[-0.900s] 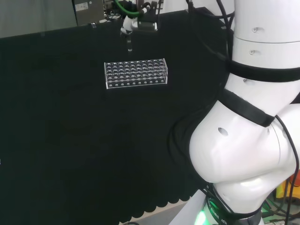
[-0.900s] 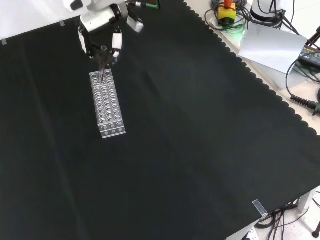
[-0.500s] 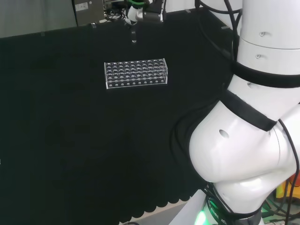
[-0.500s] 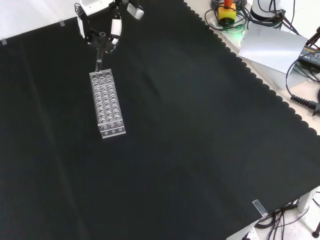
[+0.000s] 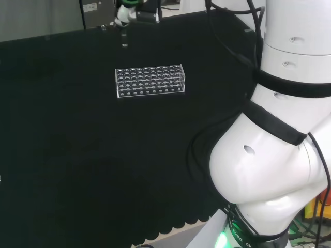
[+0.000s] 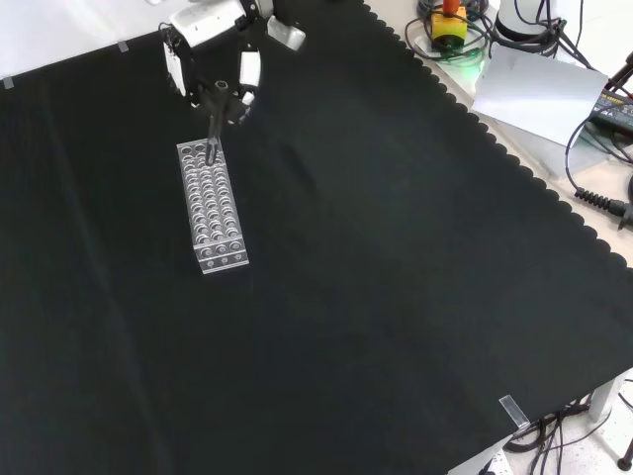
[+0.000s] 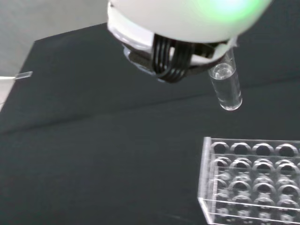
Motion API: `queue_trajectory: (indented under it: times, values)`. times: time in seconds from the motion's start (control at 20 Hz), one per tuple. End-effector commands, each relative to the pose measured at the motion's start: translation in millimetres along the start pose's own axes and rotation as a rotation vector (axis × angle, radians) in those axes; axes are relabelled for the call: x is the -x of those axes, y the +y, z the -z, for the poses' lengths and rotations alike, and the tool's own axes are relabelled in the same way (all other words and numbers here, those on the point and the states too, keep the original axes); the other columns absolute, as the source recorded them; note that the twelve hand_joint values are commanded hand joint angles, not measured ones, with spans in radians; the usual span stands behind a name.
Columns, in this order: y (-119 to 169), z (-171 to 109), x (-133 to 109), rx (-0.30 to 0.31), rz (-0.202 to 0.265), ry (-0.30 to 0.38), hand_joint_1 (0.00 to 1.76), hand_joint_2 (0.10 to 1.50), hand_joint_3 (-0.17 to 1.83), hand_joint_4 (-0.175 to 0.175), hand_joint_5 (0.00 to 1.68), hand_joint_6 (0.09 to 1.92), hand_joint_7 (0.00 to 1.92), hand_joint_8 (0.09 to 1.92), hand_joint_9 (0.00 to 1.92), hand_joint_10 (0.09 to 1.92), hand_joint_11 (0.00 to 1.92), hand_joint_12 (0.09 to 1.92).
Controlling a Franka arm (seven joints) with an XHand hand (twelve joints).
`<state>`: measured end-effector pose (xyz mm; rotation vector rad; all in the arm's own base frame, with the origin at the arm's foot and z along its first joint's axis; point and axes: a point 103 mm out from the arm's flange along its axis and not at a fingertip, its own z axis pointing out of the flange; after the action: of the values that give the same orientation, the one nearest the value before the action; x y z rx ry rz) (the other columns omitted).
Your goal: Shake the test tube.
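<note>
One clear test tube (image 7: 225, 86) is pinched in the hand (image 6: 213, 64), fingers curled round its top end, hanging in the air clear of the worktop (image 6: 396, 297). In the front view its bottom tip sits right over the far end of the clear tube rack (image 6: 211, 204), tilted a bit. The rack itself lies flat on the black cloth.
</note>
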<state>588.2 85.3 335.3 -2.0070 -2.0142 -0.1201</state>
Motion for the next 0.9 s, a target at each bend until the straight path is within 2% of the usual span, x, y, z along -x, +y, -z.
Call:
queue_trajectory:
  times: [0.05, 0.2, 0.35, 0.55, 0.9]
  values:
    - [-5.5, -3.3, -48.0, -0.034, 0.082, 0.004, 1.44, 0.55, 0.75, -0.175, 1.33, 0.56, 1.41, 0.64, 1.36, 0.48, 1.23, 0.96]
    - [-6.9, 0.7, -40.1, -0.032, 0.073, -0.009, 1.44, 0.55, 0.75, -0.175, 1.33, 0.56, 1.41, 0.64, 1.36, 0.48, 1.23, 0.96]
    - [-8.2, 7.2, -15.6, -0.017, 0.028, -0.035, 1.44, 0.55, 0.75, -0.175, 1.33, 0.56, 1.41, 0.64, 1.36, 0.48, 1.23, 0.96]
    - [-14.2, 18.2, 38.6, 0.006, -0.063, -0.071, 1.44, 0.55, 0.75, -0.175, 1.33, 0.55, 1.41, 0.64, 1.36, 0.48, 1.23, 0.96]
    - [-35.0, 34.7, 135.5, 0.036, -0.269, -0.135, 1.44, 0.55, 0.75, -0.175, 1.33, 0.55, 1.41, 0.63, 1.36, 0.48, 1.23, 0.96]
